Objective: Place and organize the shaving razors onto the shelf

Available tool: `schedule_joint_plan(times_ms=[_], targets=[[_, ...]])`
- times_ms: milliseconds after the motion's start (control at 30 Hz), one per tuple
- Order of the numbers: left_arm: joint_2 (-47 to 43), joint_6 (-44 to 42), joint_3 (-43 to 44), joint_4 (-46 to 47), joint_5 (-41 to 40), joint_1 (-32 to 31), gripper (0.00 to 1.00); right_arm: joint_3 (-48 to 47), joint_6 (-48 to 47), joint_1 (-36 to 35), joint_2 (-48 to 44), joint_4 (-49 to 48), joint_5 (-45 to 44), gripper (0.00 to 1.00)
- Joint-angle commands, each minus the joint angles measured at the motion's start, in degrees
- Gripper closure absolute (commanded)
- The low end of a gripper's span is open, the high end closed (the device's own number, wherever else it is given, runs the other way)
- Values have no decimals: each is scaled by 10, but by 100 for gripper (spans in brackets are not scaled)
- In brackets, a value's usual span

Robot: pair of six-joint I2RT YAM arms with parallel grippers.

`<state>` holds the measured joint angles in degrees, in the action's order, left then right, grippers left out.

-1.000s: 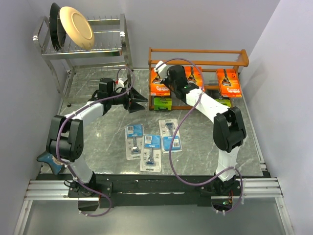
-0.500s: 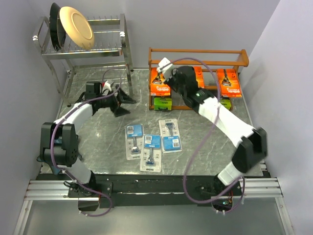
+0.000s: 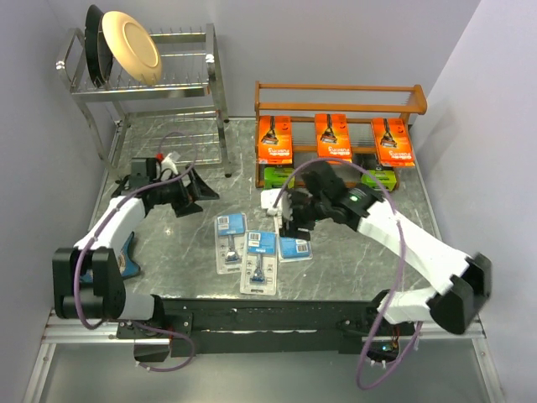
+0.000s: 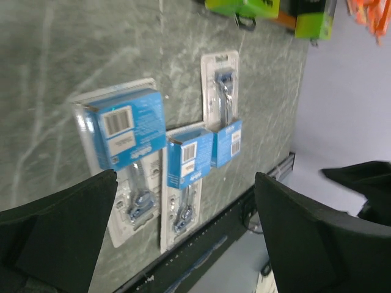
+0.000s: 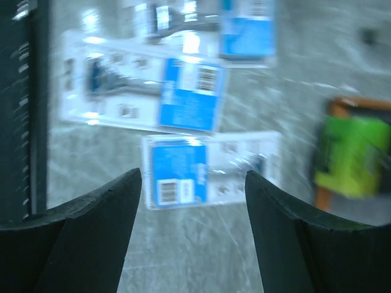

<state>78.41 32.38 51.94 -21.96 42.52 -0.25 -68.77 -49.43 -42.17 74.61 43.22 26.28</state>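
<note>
Three orange shaving razors (image 3: pixel 275 139) (image 3: pixel 333 136) (image 3: pixel 392 140) stand in a row on the reddish-brown wooden shelf (image 3: pixel 340 87). Two lime-green boxes (image 3: pixel 278 175) (image 3: pixel 382 176) sit on its lowest tier. Three blue blister cards (image 3: pixel 231 242) (image 3: pixel 261 260) (image 3: pixel 295 245) lie flat on the marble table. My right gripper (image 3: pixel 287 220) (image 5: pixel 192 201) hovers open over the rightmost card (image 5: pixel 201 168), empty. My left gripper (image 3: pixel 200 191) (image 4: pixel 183 226) is wide open and empty, left of the cards (image 4: pixel 125 137), above the table.
A chrome dish rack (image 3: pixel 143 80) with plates stands at the back left. A blue object (image 3: pixel 127 252) lies by the left arm near the table's left edge. The green box (image 5: pixel 354 155) shows at the right in the right wrist view.
The right gripper left the shelf, swung down over the blister cards and opened; the middle orange pack now stands uncovered. The left gripper drew back leftward and opened wider.
</note>
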Motion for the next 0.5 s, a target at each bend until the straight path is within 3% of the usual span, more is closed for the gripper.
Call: schedule_joint_plan(times_ms=[0, 100, 133, 233, 333, 400, 467], targets=[[-58, -18, -30, 3, 8, 44, 1, -72, -80, -28, 90, 80, 66, 26], [-105, -13, -39, -28, -59, 56, 1, -110, 104, -55, 149, -7, 13, 31], [-119, -7, -42, -39, -104, 61, 0, -102, 248, -61, 153, -44, -20, 30], [-158, 20, -66, -45, -129, 80, 1, -79, 458, -78, 170, -103, -96, 31], [-179, 58, -90, -33, -117, 112, 1, -16, 618, -84, 151, -125, -110, 42], [-191, 75, -102, -30, -113, 125, 1, 1, 662, -98, 150, -126, -116, 51], [-200, 79, -108, -32, -111, 139, 0, 6, 690, -111, 159, -123, -124, 48]])
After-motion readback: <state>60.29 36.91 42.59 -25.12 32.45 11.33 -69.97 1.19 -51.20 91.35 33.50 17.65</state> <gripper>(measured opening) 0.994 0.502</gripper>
